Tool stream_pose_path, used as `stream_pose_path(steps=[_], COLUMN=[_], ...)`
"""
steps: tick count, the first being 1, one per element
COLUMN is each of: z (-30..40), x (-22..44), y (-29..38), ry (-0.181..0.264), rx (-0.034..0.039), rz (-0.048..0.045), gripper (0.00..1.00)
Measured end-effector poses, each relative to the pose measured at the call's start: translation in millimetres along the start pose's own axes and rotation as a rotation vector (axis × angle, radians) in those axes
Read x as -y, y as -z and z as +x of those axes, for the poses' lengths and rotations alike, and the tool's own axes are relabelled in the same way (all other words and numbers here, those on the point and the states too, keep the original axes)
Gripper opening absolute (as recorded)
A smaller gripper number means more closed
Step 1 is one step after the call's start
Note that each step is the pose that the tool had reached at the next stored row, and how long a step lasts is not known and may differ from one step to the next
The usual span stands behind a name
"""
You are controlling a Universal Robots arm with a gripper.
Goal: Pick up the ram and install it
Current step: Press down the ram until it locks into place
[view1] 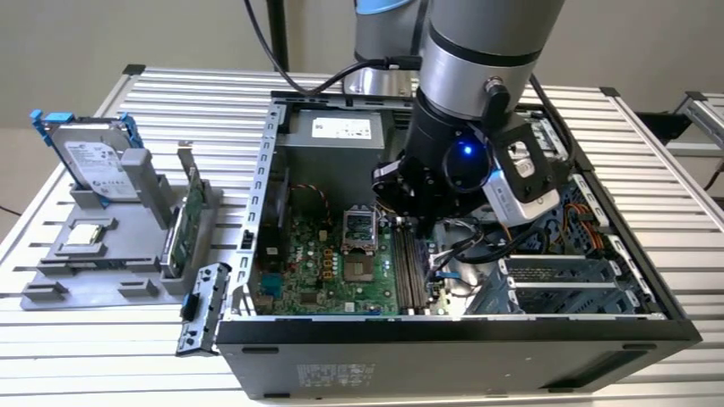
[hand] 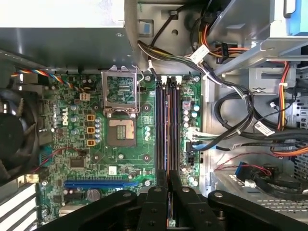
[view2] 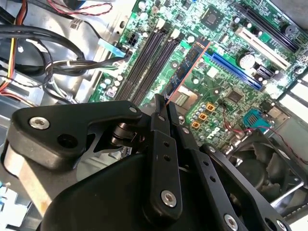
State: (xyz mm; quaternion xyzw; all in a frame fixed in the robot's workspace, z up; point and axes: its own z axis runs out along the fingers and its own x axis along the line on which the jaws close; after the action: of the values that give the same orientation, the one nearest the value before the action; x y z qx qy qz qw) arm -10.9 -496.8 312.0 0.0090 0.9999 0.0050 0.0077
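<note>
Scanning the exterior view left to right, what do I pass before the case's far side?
Hard drive → green card → case's side wall → gripper, clamped on the ram → metal drive bay.

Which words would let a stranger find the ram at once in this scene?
Look inside the open computer case, over the green motherboard, where the arm's black gripper hangs. The ram is the thin dark stick clamped between its fingers. Unlike the long black memory slots beneath, it is held by the gripper, not fixed to the board.
</note>
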Motion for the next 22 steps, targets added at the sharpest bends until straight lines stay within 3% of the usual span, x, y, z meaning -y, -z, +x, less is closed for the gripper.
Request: stream_pose_path(steps=[13, 22], z=[-8.7, -8.8], x=[0.0, 0.0], y=[-14.7, -15.8], ry=[-0.001, -0.001], rx=[0.0000, 0.0000], rz=[0.0000, 0.0001], gripper=[0.00, 0.00])
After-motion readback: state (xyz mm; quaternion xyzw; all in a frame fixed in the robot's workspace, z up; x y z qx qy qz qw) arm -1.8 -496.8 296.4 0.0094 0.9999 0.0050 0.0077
